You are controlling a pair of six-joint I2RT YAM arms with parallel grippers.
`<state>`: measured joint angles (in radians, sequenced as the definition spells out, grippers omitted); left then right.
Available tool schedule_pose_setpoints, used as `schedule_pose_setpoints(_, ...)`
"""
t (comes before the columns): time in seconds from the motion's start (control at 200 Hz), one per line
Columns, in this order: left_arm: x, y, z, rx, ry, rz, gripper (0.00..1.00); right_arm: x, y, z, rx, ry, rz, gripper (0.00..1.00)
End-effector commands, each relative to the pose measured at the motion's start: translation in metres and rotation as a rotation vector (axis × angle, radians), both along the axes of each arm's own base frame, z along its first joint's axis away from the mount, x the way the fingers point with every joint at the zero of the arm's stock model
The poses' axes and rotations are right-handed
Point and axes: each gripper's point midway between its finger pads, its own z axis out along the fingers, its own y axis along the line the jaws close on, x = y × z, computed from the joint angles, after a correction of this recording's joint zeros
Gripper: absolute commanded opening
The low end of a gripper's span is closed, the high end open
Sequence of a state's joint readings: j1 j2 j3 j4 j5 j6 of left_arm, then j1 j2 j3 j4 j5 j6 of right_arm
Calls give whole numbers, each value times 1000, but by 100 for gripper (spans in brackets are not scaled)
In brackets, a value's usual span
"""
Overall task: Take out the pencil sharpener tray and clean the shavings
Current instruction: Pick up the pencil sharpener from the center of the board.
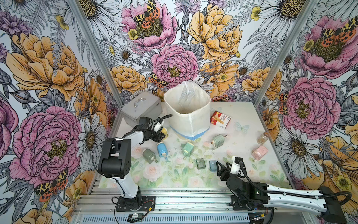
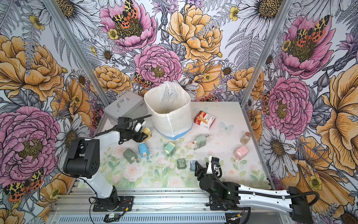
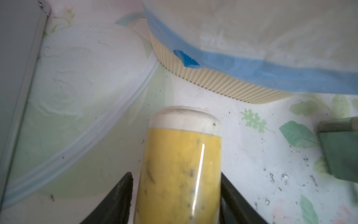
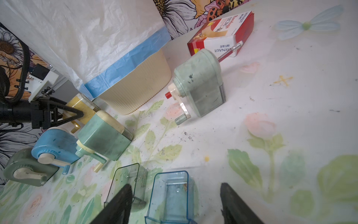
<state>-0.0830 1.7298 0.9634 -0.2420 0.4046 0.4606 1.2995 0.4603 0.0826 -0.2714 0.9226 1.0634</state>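
Floral wallpaper closes 3 sides of the table (image 1: 242, 116), whose rose-print mat is peppered with the shavings (image 4: 187, 133), thickest around the middle. 6 crank sharpeners are out.

Done, as far as I can judge: 2 trays are already pulled and lie near the front edge, the green tray (image 4: 128, 180) and, just beside it, the blue tray (image 4: 172, 195). Both look nearly empty, with only a few crumbs inside.

Left to do: the yellow sharpener (image 3: 180, 164) lies beside the lined bin (image 1: 186, 124) toward the back left. The left gripper (image 3: 175, 174) brackets its body closely, one finger touching and a sliver of gap at the other, so I cannot tell whether the grip is firm. The pale green sharpener (image 4: 199, 87) stands upright mid-table, seemingly with its tray still in. The pink sharpener (image 1: 259, 152) waits near the right edge. Loose flecks on the mat remain uncleared.

The right gripper (image 4: 175, 185) hangs spread wide over the blue tray, holding nothing.

Writing: the red box (image 4: 222, 33) behind the pale green sharpener reads "HYNAUT" and "Bandage"; its smaller print is illegible.
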Motion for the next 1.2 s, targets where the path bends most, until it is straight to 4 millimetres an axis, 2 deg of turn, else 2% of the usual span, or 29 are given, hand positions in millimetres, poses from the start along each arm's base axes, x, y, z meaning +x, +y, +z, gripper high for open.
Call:
schedule_pose_setpoints(0.0, 2, -2, 1, 1, 1, -19, 59, 1, -9, 12, -61, -28, -13, 72)
schedule_pose_setpoints(0.3, 4, 2, 6, -3, -26, 11, 32, 2, -8, 29, -83, -48, -3, 71)
schedule_pose_setpoints(0.365, 7, 5, 8, 8, -37, 26, 24, 2, -8, 31, -90, -51, 1, 71)
schedule_pose_setpoints(0.681, 17, 11, 28, 18, -51, 83, 19, 2, -7, 41, -99, -58, 7, 70)
schedule_pose_setpoints(0.781, 17, 11, 27, 17, -40, 93, 15, 3, -7, 43, -98, -61, 4, 69)
schedule_pose_setpoints(0.901, 21, 11, 27, 22, -38, 110, 14, 4, -5, 48, -111, -65, 1, 69)
schedule_pose_setpoints(1.041, 27, 6, 42, -2, -55, 120, 14, 5, 1, 55, -156, -67, 21, 69)
schedule_pose_setpoints(1.196, 26, 4, 66, 6, -69, 140, 14, 7, 9, 74, -190, -86, 41, 69)
